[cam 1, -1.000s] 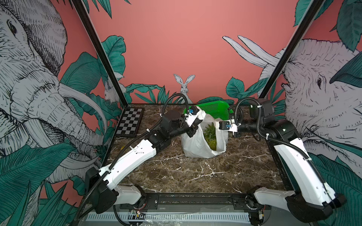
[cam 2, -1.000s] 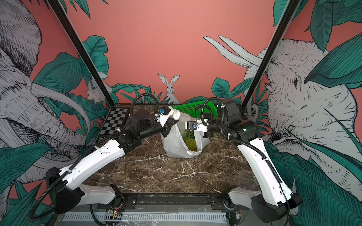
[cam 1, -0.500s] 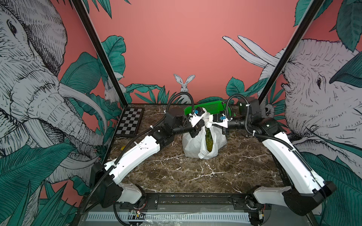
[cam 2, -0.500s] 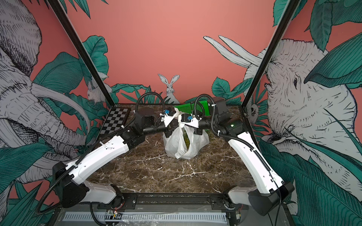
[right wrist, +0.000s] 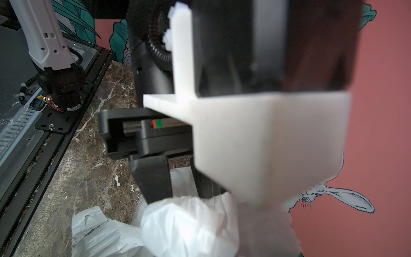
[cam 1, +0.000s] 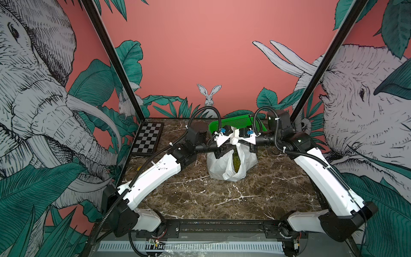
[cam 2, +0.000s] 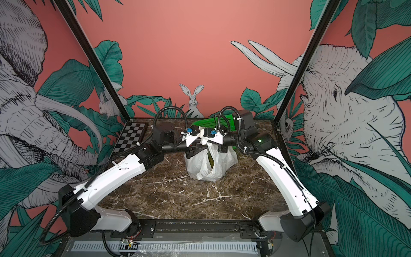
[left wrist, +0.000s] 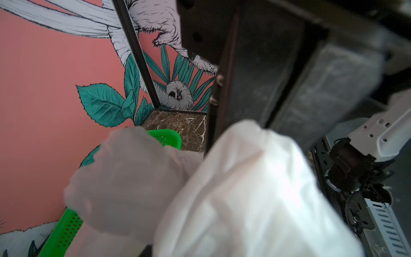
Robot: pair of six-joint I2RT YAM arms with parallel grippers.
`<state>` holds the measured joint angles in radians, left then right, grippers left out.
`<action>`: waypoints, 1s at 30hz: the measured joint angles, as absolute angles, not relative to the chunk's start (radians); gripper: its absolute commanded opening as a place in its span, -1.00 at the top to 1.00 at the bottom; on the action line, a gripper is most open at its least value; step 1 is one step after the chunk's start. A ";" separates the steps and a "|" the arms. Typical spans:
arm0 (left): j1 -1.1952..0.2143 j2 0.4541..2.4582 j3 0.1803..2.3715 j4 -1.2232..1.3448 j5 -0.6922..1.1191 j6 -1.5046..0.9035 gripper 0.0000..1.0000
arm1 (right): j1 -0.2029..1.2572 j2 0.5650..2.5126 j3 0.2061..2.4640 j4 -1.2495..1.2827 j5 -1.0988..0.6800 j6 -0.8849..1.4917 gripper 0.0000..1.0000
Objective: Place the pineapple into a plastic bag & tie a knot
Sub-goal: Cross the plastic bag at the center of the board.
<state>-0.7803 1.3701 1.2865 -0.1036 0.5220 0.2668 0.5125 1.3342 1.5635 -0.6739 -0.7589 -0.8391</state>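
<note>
Right end effector clamped on plastic bag handle. Left end effector jaws part-open. Advise regripping the other handle, then crossing taut above pineapple.

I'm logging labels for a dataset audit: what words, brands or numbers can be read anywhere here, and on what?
No readable text in any view.
plastic bag: plain white, no print seen.
green basket: no label seen.
checkerboard: squares only.
red and green sticker: too small and blurred to read.
</note>
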 measured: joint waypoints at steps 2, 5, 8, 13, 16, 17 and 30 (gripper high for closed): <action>-0.781 1.367 1.280 -0.091 0.537 0.259 0.00 | 0.513 1.334 1.563 -0.673 -0.759 -0.838 1.00; -0.784 1.365 1.269 -0.068 0.551 0.241 -0.01 | 0.517 1.334 1.562 -0.663 -0.759 -0.822 1.00; -0.784 1.365 1.259 -0.038 0.559 0.219 0.07 | 0.526 1.334 1.554 -0.639 -0.759 -0.795 1.00; -0.783 1.367 1.248 0.009 0.543 0.183 0.68 | 0.534 1.334 1.532 -0.604 -0.760 -0.742 1.00; -0.774 1.370 1.225 0.028 0.536 0.178 1.00 | 0.531 1.325 1.531 -0.588 -0.755 -0.718 1.00; -0.776 1.370 1.219 0.038 0.529 0.173 1.00 | 0.530 1.325 1.531 -0.587 -0.751 -0.702 0.72; -0.784 1.370 1.171 0.138 0.497 0.194 1.00 | 0.445 1.190 1.605 -0.668 -0.667 -0.282 -0.31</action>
<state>-0.7837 1.3705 1.1713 0.1383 0.4973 0.1940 0.4454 1.1900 1.6051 -0.6682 -0.6670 -0.2825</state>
